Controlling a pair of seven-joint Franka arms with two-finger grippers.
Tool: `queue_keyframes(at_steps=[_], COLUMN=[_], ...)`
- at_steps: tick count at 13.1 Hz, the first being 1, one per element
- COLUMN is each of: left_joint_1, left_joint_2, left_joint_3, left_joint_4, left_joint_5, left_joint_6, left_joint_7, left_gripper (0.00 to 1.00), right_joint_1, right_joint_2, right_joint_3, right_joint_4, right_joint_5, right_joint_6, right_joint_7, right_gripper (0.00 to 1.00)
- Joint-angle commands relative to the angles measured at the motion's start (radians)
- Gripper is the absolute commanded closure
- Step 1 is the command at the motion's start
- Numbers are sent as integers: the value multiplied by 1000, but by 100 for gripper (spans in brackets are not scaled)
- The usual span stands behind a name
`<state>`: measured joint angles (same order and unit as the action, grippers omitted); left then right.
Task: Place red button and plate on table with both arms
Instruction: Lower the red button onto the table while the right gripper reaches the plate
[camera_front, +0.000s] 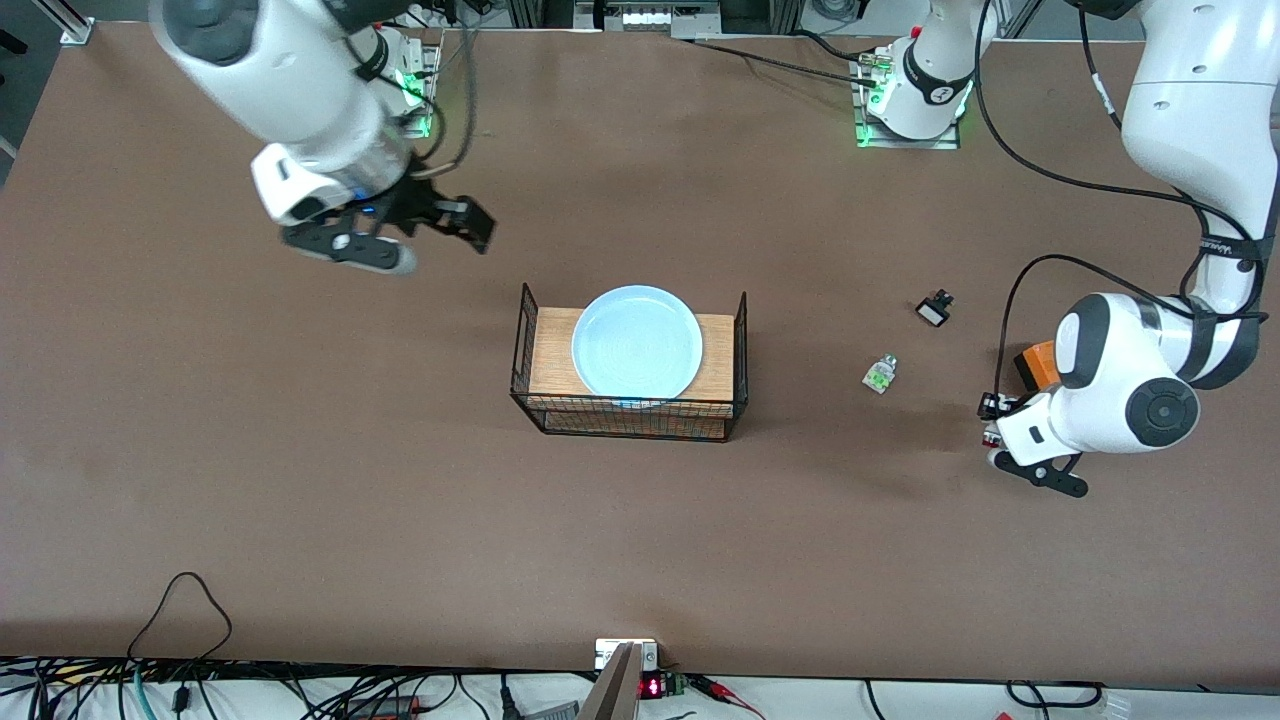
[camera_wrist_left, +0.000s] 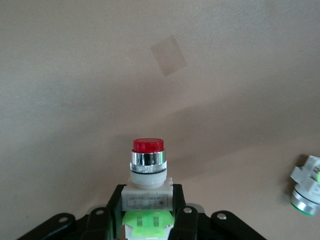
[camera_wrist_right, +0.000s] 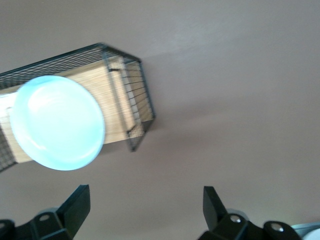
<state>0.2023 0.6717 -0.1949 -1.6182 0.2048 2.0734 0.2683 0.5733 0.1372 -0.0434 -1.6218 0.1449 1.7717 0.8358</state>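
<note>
The red button (camera_wrist_left: 147, 165) has a red cap, a silver collar and a white-and-green block. My left gripper (camera_wrist_left: 148, 210) is shut on that block, and the cap sticks out past the fingertips. In the front view this gripper (camera_front: 992, 420) hangs low over the table (camera_front: 300, 500) toward the left arm's end. The pale blue plate (camera_front: 637, 340) lies on the wooden top of the black wire rack (camera_front: 630, 415) at mid-table and also shows in the right wrist view (camera_wrist_right: 57, 122). My right gripper (camera_front: 430, 243) is open and empty, up over bare table toward the right arm's end (camera_wrist_right: 147, 205).
A green-and-clear part (camera_front: 880, 373) lies between the rack and the left gripper, seen at the edge of the left wrist view (camera_wrist_left: 306, 192). A small black part (camera_front: 934, 308) lies farther from the front camera. An orange box (camera_front: 1035, 365) is partly hidden by the left arm.
</note>
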Motion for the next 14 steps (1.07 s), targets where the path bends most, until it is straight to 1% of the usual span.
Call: queue_keyframes(at_steps=[1,3,4,5,6,8,11,12,13,14], left_joint_1=[12,15,14,14,17,8,12,12,12,9], left_joint_2=[23,34,32,26,22,-39,-142,-183,-222,-246], left_joint_3=[-8,-6,-8,-8,-11,-31,-67,-96,-113,-118], left_joint_4=[-20,-54,-61,-62,-58,-49,-37,-31,-4,30], left_joint_5=[21,21,21,21,21,19,2,2,2,2], left_joint_6=[72,140,140,131,111,-14,-123,-166,-212,-286], left_joint_7=[29,29,28,29,29,19,25,25,17,19], left_gripper=[90,85,74,40,1,0,0,0,0,0], right_joint_1=[58,109,140,164,171,171,160,155,152,154], right_joint_2=[61,103,128,148,163,212,268,275,288,298], right_joint_3=[-12,-10,-12,-12,-12,-13,-21,-21,-23,-24], right_joint_4=[20,22,22,23,23,22,23,23,23,23], right_joint_5=[-5,-14,-13,-14,-13,-13,-16,-24,-36,-47], right_joint_6=[40,102,148,190,225,284,330,354,377,379], right_joint_7=[182,364,467,539,578,617,620,620,620,620], right_gripper=[0,0,0,0,0,0,0,0,0,0])
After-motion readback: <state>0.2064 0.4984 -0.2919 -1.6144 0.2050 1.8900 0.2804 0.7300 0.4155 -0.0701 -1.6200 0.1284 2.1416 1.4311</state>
